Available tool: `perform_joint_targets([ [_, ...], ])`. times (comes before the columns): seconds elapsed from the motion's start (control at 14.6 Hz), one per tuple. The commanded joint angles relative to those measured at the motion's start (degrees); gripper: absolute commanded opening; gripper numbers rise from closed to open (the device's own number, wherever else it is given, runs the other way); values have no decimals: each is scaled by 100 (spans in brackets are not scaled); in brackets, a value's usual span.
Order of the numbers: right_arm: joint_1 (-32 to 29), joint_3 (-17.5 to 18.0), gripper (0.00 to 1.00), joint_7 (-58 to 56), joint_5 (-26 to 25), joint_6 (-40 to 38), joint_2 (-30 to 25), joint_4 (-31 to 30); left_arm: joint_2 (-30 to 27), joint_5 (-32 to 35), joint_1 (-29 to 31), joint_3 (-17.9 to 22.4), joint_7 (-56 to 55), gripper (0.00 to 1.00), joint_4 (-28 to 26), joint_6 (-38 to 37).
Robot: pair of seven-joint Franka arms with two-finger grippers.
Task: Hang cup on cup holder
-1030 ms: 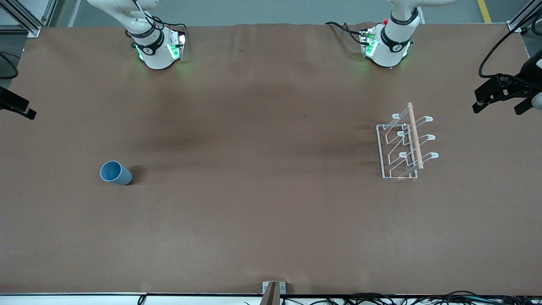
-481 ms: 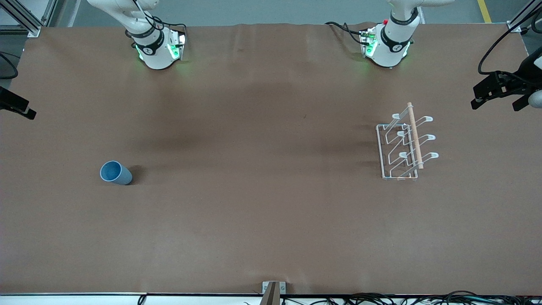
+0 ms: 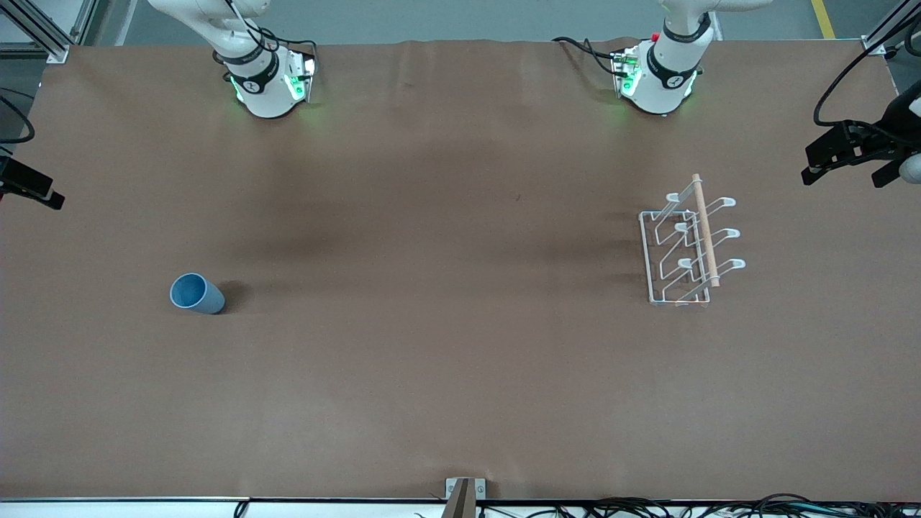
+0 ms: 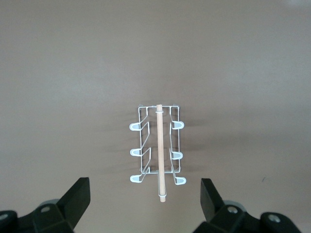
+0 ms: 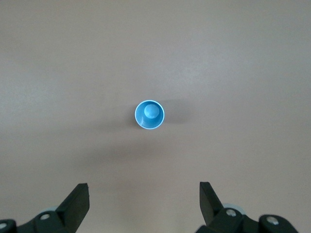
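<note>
The light-blue cup (image 3: 196, 293) stands upright, mouth up, toward the right arm's end of the table. The right wrist view looks down into the cup (image 5: 149, 114). My right gripper (image 5: 144, 194) is open, high above the table and well clear of the cup. In the front view the right gripper (image 3: 32, 188) shows only partly at the picture's edge. The white wire cup holder (image 3: 691, 244) with its wooden rod stands toward the left arm's end. My left gripper (image 3: 843, 180) hangs open over that end of the table. From the left wrist, the cup holder (image 4: 158, 150) lies past the open left gripper (image 4: 146, 194).
Brown paper covers the table (image 3: 446, 324). The two arm bases (image 3: 266, 79) (image 3: 658, 75) stand along its edge farthest from the front camera. A small metal bracket (image 3: 465, 491) and cables sit at the edge nearest that camera.
Both grippers have shifted slightly at their ends of the table and stayed open. The cup and the cup holder have not moved.
</note>
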Motion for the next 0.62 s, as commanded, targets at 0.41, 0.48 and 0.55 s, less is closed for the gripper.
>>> perform_joint_targets([
  [0.41,-27,58,100,-694,40,1403,1109,-608,-7,21,14,-7,24,100,20,-79],
  [0.48,-44,58,100,-712,40,1799,1126,-925,-7,21,14,-7,24,100,11,-79],
  [0.55,-62,58,100,-756,40,2281,1161,-1284,1,21,14,-7,24,100,11,-79],
])
